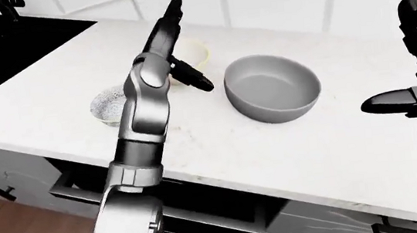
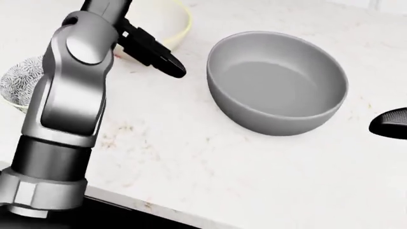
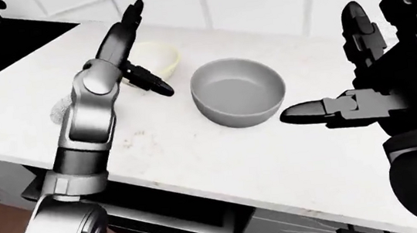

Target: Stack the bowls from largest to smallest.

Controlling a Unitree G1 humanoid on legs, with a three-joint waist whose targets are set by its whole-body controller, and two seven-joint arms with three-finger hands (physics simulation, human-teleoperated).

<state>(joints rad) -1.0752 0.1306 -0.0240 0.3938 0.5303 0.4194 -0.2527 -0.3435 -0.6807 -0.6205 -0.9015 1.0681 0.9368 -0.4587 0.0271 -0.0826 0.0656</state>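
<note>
All 3 bowls sit unstacked on the counter (image 1: 290, 154): grey bowl (image 1: 273, 86) right, yellow bowl (image 1: 193, 57) far, patterned bowl (image 1: 108, 105) left. Left robot hand (image 1: 179, 55) hovers spread over the yellow one, right robot hand (image 3: 375, 75) open and empty. Looks like the next move is grasping yellow.

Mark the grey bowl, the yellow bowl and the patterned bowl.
grey bowl (image 2: 273, 81): head view, inner floor.
yellow bowl (image 3: 162, 57): right-eye view, right side of the rim.
patterned bowl (image 1: 108, 104): left-eye view, speckled inside, left of the forearm.
</note>
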